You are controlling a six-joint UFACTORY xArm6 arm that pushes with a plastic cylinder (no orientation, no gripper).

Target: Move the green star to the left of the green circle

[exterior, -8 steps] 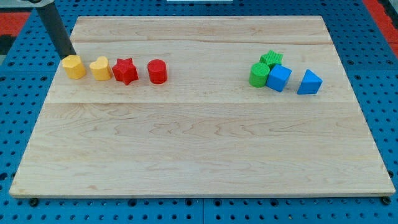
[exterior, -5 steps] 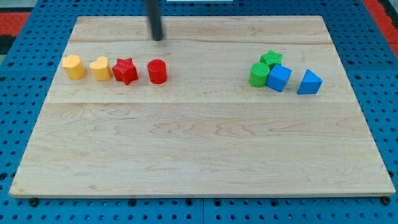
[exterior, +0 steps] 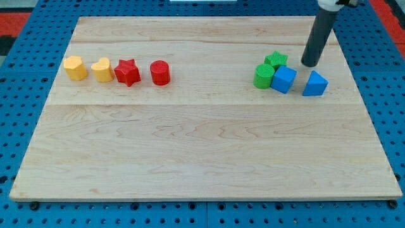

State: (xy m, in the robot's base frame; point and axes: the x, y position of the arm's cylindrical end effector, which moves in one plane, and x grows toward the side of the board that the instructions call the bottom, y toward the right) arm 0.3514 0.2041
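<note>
The green star [exterior: 276,60] sits at the view's right, touching the green circle [exterior: 264,75] just below and left of it. A blue cube [exterior: 284,80] is pressed against both. My tip [exterior: 309,64] stands on the board to the right of the green star, a short gap away, and just above the blue triangular block [exterior: 315,83].
At the view's left lies a row of blocks: a yellow block [exterior: 75,68], a yellow heart [exterior: 101,69], a red star [exterior: 127,71] and a red cylinder [exterior: 160,73]. The wooden board [exterior: 202,145] rests on a blue pegboard.
My tip has swept from the far left by the yellow block, across the top of the board, to the right beside the green star. No block has moved.
</note>
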